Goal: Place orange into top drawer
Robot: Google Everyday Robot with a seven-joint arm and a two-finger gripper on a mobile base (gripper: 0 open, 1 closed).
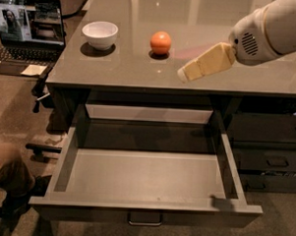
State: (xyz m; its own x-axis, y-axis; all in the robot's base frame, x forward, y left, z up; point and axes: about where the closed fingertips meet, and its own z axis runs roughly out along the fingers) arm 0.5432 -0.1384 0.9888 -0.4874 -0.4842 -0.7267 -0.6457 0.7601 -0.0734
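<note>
The orange (160,43) sits on the grey counter (140,65), right of the white bowl (99,34). The top drawer (145,171) is pulled wide open below the counter, its light grey floor bare, with a small metal pull (144,219) on its front. My gripper (185,74) reaches in from the right above the counter. Its tan tip points left and down and hangs a short way to the right of and nearer than the orange, apart from it.
A laptop (26,28) stands open at the far left beside the counter. Narrower dark stacked drawers (272,150) are at the right. A person's knee (3,170) shows at the lower left.
</note>
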